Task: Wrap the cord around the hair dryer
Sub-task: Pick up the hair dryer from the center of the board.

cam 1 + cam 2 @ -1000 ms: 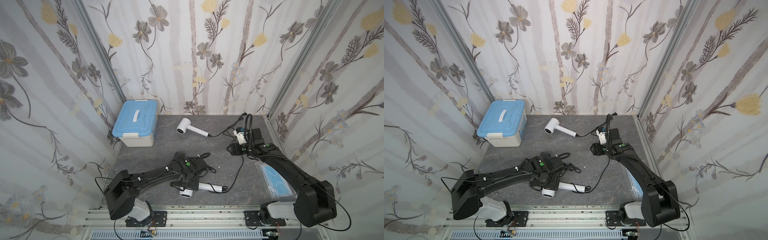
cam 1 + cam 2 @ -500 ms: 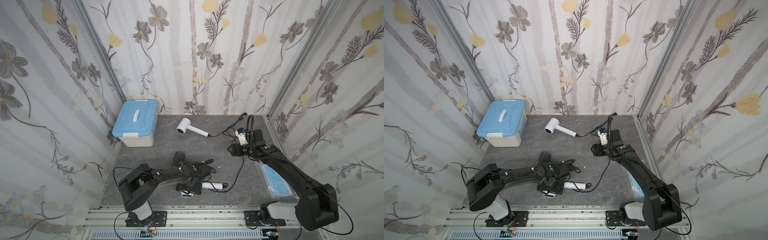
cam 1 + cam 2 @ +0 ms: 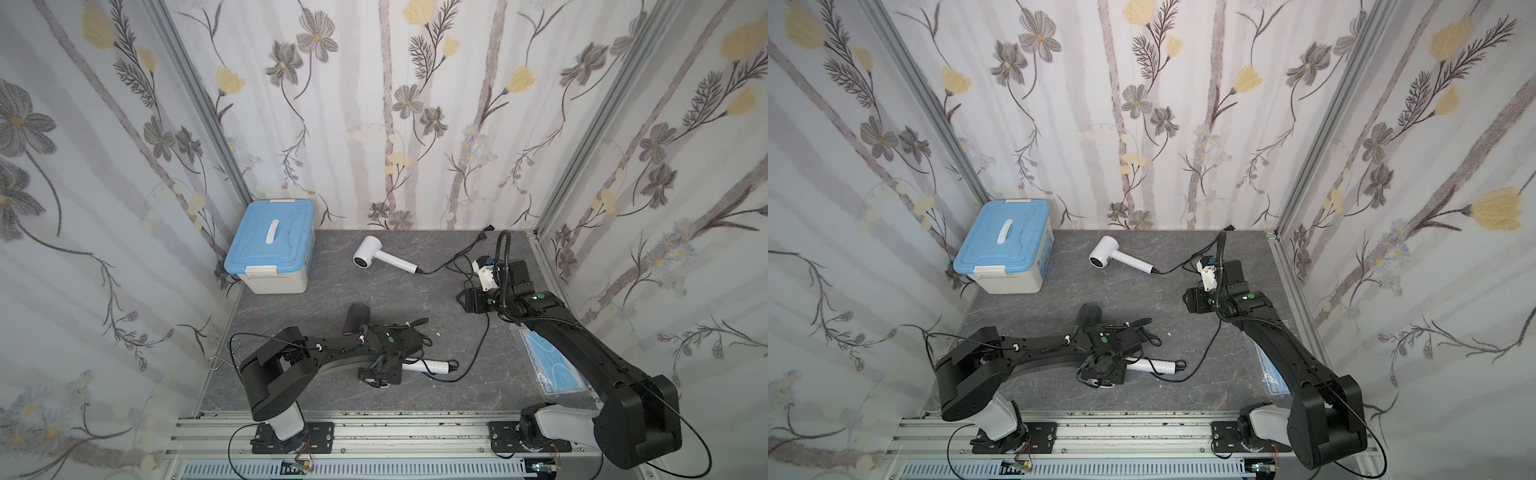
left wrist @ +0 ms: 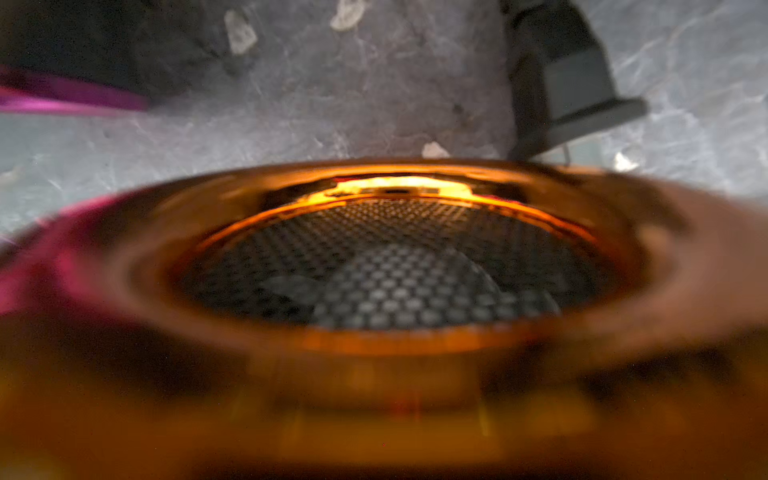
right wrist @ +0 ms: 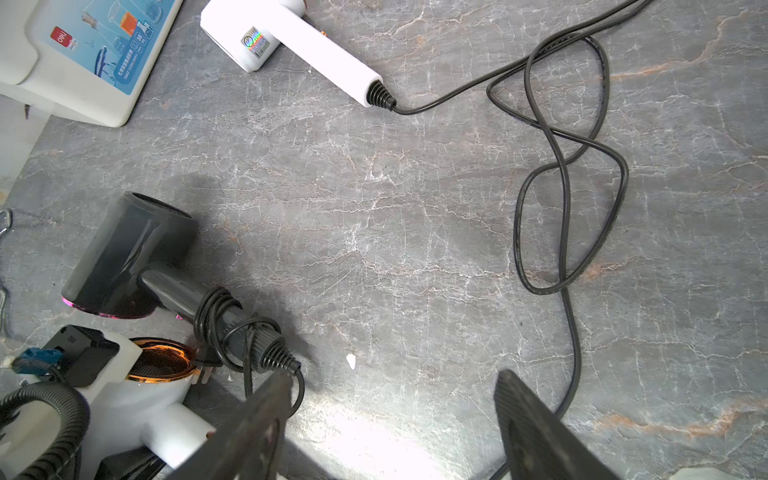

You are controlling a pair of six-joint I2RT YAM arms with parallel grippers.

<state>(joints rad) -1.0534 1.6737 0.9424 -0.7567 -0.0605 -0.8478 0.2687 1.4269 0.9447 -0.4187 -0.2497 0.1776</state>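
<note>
Hidden/unclear first: left tool point(image 3: 381, 370) sits right over the head of the front white dryer point(image 3: 432, 365). Both top views show only that dryer's handle, sticking out toward the right arm. The tool's tips are covered, so can't tell whether the left tool is clenched or released. Left wrist view is mostly blur. A gold ring and the dark mesh grille point(image 4: 395, 266) of that dryer fill the shot at very close range, with a strip of grey table point(image 4: 291, 124) behind.

Right tool point(image 5: 395, 419) is released: fingers point(image 5: 257, 424) apart, nothing between them, hovering over bare table at the right rear.

Loose cord point(image 3: 478, 349) leaves the front dryer's handle end, curls on the table, then heads rearward to the right tool and passes beneath it. Not wrapped. Past there it meets the back dryer's cord in a tangle of loops point(image 5: 561, 187); can't sort which strand is whose.

Counts:
- 3 hair dryers: the front white one, the back white dryer point(image 3: 368, 254) near the rear wall, and the black dryer point(image 3: 358, 313) between them, with its own wound cord point(image 5: 216, 320) on the handle
- 1 blue-lidded box point(image 3: 270, 245), rear-left corner
- 1 pile of blue face masks point(image 3: 552, 368) at the right edge, partly under the right arm; number in the pile unreadable
- 2 arms
</note>
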